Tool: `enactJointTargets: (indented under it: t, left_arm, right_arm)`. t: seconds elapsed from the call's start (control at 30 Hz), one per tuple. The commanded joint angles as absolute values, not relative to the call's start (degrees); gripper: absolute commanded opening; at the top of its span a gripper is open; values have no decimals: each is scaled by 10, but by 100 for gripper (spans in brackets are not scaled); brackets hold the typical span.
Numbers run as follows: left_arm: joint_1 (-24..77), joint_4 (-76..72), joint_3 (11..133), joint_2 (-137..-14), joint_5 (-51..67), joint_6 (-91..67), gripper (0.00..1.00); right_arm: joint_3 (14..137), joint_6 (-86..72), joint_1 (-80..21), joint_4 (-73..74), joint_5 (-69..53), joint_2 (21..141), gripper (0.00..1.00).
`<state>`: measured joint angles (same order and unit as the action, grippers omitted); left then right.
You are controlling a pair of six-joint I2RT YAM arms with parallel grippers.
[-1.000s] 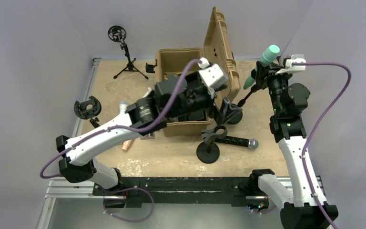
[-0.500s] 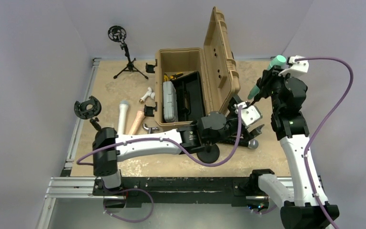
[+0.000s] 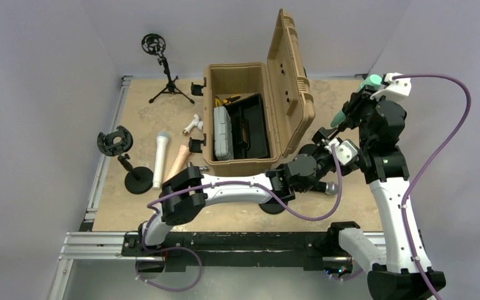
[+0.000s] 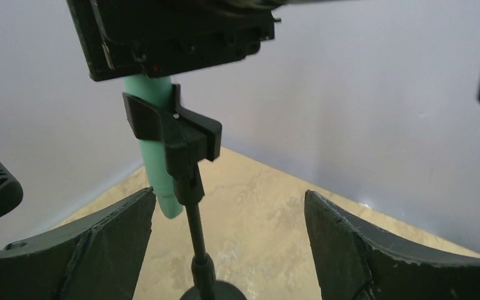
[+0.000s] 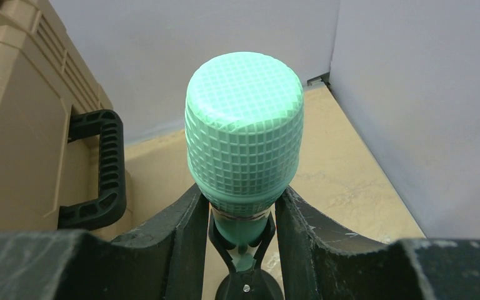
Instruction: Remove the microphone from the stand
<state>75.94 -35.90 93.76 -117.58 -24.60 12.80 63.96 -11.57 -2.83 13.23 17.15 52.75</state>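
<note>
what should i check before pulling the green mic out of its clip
1. Grip: right end effector shut on the green microphone below its head: ok
2. Seating: microphone sits in the black clip: ok
3. Alignment: left end effector open, stand pole in line between its fingers: ok
4. Brace: fingers touching the pole: not ok, gap on both sides
5. Footing: stand base flat on the table: cannot tell, mostly out of view

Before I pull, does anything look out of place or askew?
Nothing broken or spilled. A white microphone and a tan microphone lie loose left of the case, a black microphone by the near stand. The green microphone sits in its clip, right gripper shut on it.
</note>
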Motion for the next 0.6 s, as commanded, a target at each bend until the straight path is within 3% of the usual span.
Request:
enactJointTargets:
  t: [0.0,0.23,0.47,0.57]
  left_arm:
    - [761,-477,999,-1215,-296,167,87]
    - [760,-549,1046,-1283,-303,213,83]
    - [747,-612,1066,-1321,-292,228,71]
    - [749,-664,1037,-1317,-283,256,75]
  right_arm:
    - [678,-135,-29,83,175,510,20]
    - [693,-148,-30,96,149,517,19]
    - [700,-172,-30,109,140,524,19]
    - [703,-177,-29,111,144,529,19]
